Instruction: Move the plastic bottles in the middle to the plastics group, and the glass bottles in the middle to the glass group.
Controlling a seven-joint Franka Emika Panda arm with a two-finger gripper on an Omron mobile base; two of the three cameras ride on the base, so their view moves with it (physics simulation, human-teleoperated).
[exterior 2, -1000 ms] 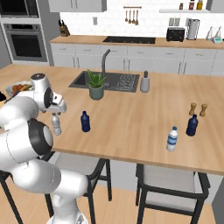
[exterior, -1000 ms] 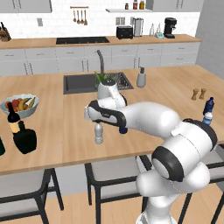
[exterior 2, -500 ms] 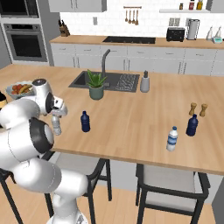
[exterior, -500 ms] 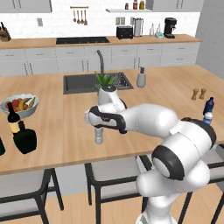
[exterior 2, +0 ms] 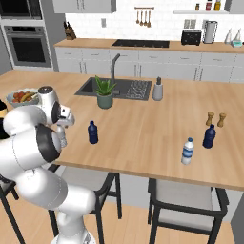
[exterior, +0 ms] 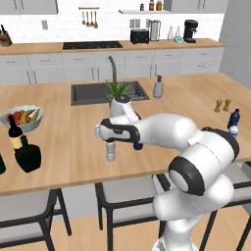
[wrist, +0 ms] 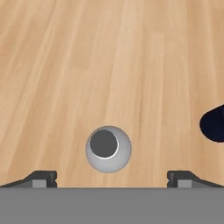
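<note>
clear greyish bottle [wrist: 108, 149] stands upright directly below the spread, empty claw [wrist: 112, 178].

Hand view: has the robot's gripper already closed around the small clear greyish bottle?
No: the small clear greyish bottle stands free between the gripper's wide-apart fingertips, touching neither.

On the island: four small plastic bottles — one clear greyish [exterior: 111, 151], two navy, one white with a blue label — one black flask [exterior: 28, 154], one wine bottle [exterior: 14, 134], one fruit bowl [exterior: 22, 117], two shakers [exterior 2: 215, 118].
</note>
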